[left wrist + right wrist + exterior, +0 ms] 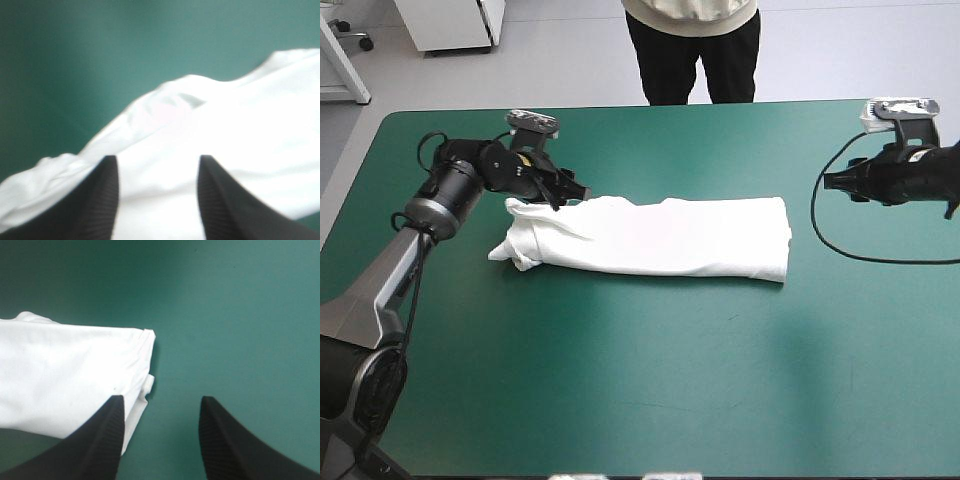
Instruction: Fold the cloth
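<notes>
Though seemingly folded, one T-shirt [660,238].

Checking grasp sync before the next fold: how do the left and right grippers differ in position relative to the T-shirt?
The left gripper sits over the T-shirt's rumpled left end; the right gripper stands off the squared right end, apart from it. Between the left fingers lies white cloth; between the right fingers, bare teal-green cover. Shared: both are open, neither holding cloth.
</notes>
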Robot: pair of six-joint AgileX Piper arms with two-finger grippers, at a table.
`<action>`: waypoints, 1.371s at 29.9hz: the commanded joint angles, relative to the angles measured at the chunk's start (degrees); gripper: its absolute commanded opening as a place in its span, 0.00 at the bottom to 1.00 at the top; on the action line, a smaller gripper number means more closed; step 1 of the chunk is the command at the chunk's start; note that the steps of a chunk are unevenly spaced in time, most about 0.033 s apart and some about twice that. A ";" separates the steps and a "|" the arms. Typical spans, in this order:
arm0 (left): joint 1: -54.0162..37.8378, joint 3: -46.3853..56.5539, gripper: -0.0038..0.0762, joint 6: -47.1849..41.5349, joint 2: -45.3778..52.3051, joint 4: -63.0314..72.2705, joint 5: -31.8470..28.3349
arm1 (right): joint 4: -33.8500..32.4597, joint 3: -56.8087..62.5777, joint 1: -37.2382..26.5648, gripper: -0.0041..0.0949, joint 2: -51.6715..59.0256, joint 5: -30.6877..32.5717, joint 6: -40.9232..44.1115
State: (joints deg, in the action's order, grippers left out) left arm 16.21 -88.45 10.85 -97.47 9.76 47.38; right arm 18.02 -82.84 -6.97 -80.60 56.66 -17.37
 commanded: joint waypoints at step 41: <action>9.05 -1.09 0.04 11.09 -18.92 22.41 -4.84 | 14.41 2.83 -0.59 0.86 -7.40 2.38 -1.79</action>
State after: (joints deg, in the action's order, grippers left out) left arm 24.47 -89.12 21.32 -117.62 32.11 41.31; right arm 28.54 -78.68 -7.04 -86.25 61.13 -17.72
